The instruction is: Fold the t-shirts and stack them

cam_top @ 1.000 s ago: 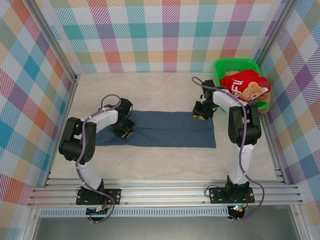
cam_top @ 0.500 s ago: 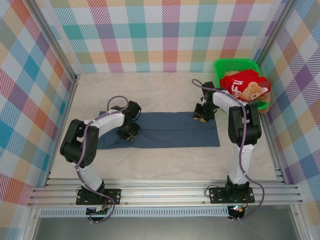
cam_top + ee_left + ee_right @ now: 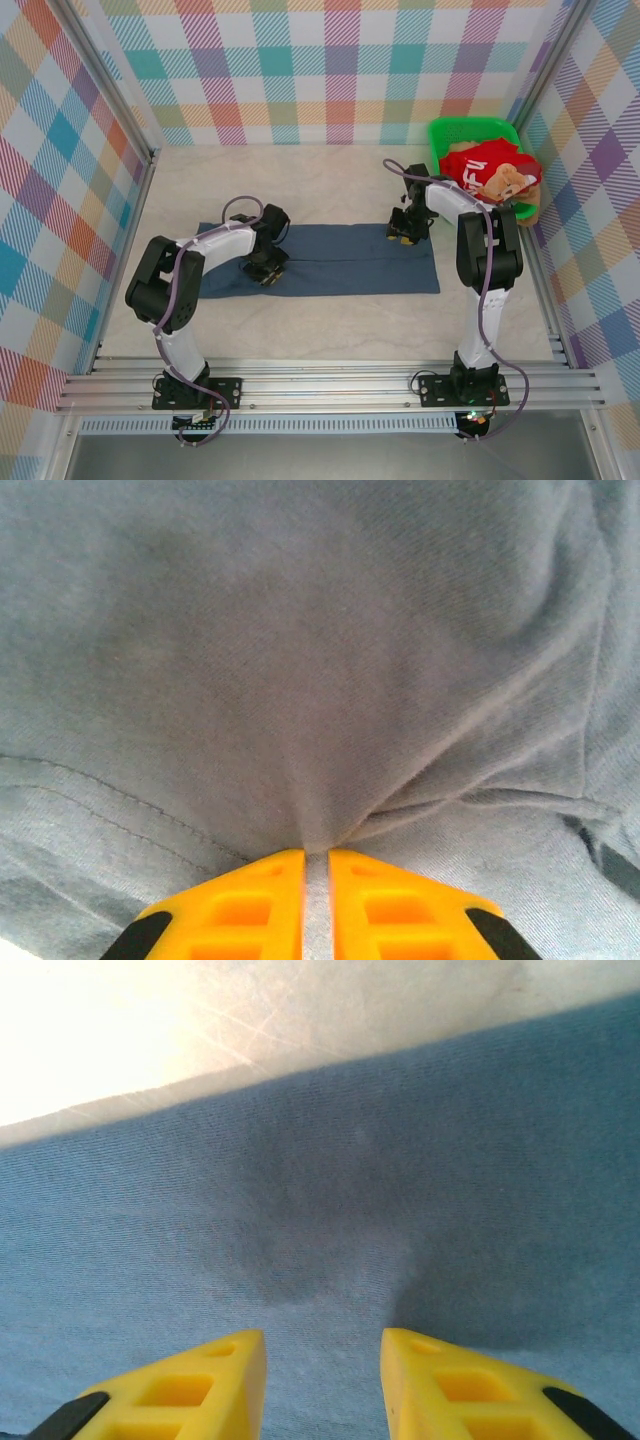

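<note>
A slate-blue t-shirt (image 3: pixel 350 262) lies flat as a long band across the middle of the table. My left gripper (image 3: pixel 268 272) is down on its left part, shut on a pinched ridge of the cloth (image 3: pixel 300 660), which runs between the yellow fingertips (image 3: pixel 270 880). At the shirt's far right corner my right gripper (image 3: pixel 403 230) rests low over the fabric (image 3: pixel 400 1190), its jaws apart and the cloth lying flat beneath them. A red t-shirt (image 3: pixel 485 165) with white lettering is heaped in the green basket, with an orange-tan teddy bear (image 3: pixel 520 185) beside it.
The green plastic basket (image 3: pixel 470 124) stands in the back right corner against the checked wall. Bare beige tabletop (image 3: pixel 300 180) surrounds the blue shirt, and a strip of it (image 3: pixel 200 1020) shows just past the shirt's edge. Checked walls enclose three sides.
My left gripper has slid rightward along the shirt, pulling the cloth a little with it. The right gripper has barely moved.
</note>
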